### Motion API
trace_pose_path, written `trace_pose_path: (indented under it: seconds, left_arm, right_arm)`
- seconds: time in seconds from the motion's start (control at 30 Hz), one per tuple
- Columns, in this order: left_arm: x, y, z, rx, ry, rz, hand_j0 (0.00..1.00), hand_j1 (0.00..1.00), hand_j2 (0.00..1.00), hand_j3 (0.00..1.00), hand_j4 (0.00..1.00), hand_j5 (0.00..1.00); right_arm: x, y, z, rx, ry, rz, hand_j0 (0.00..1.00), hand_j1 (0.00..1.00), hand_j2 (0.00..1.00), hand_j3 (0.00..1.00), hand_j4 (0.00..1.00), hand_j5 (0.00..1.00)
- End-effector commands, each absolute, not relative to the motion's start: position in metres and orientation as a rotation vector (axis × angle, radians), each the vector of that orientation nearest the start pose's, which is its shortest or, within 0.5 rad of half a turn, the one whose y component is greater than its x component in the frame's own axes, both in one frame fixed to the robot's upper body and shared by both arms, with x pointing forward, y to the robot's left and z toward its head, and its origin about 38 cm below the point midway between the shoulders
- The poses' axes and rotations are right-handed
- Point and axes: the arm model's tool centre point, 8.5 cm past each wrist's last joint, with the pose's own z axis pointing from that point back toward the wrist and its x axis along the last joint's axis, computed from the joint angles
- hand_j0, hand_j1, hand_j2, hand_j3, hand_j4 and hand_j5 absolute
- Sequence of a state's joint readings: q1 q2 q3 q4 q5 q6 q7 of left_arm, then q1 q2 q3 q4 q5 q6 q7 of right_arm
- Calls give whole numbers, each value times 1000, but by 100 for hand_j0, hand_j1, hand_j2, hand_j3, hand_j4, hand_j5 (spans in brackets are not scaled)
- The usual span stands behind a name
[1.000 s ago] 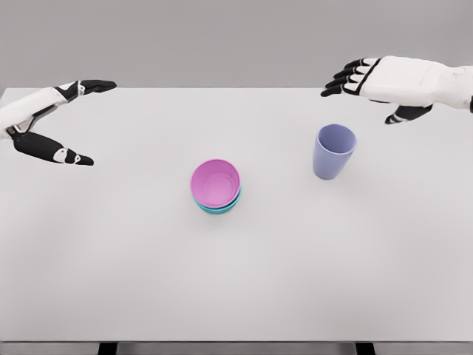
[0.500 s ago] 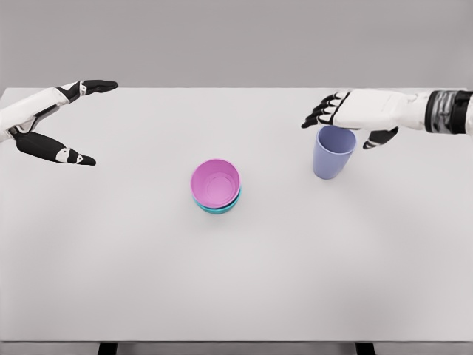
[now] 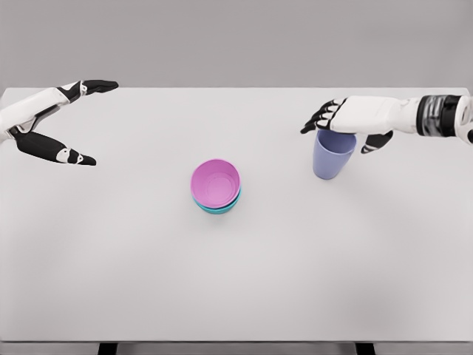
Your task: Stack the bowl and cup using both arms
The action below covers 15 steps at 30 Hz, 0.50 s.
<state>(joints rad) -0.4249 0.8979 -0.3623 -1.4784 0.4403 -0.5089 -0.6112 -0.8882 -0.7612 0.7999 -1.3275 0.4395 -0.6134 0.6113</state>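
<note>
You had the bowl half of the job finished by this moment, judging from the layout: the pink bowl (image 3: 216, 183) sat nested in the teal bowl (image 3: 219, 207) near the middle of the white table (image 3: 236, 281), with only a sliver of teal rim showing beneath it. What you had left was the cup (image 3: 333, 154), which stood upright on the table, well to the right of the bowls and apart from them, not yet lifted or stacked. Your right hand (image 3: 347, 122) was over the cup's rim, palm down, its fingers (image 3: 316, 120) spread and reaching past the rim toward the bowls, while the thumb (image 3: 375, 143) hung off the far right side of the cup. Nothing was closed around the cup wall, so you held nothing there; whether the palm touched the rim cannot be told from this view. Your left hand (image 3: 52, 122) waited at the table's left edge, fingers splayed wide and empty, well away from both the bowls and the cup.
</note>
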Motion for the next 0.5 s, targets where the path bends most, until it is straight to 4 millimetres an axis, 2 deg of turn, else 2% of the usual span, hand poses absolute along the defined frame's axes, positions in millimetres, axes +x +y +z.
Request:
trace_pose_path:
  seconds: [0.0,0.37,0.47]
  left_arm:
    - [406,363,258,-111,-1801,-1298,100,100,100,100,100,100]
    - [406,361,257,-116,-1805,-1295,100,100,100,100,100,100]
    - [406,361,257,-116,-1805,-1295,100,100,100,100,100,100]
  right_arm:
    - [474,-277,236,-441,-1259,2269,100,100,100,100,100,100]
    - [476,-277,225,-413,-1233,2265,99,99,99,99,99,99]
    - [478,-279,222,-410,-1225,2254,86,86,86,86,86,86]
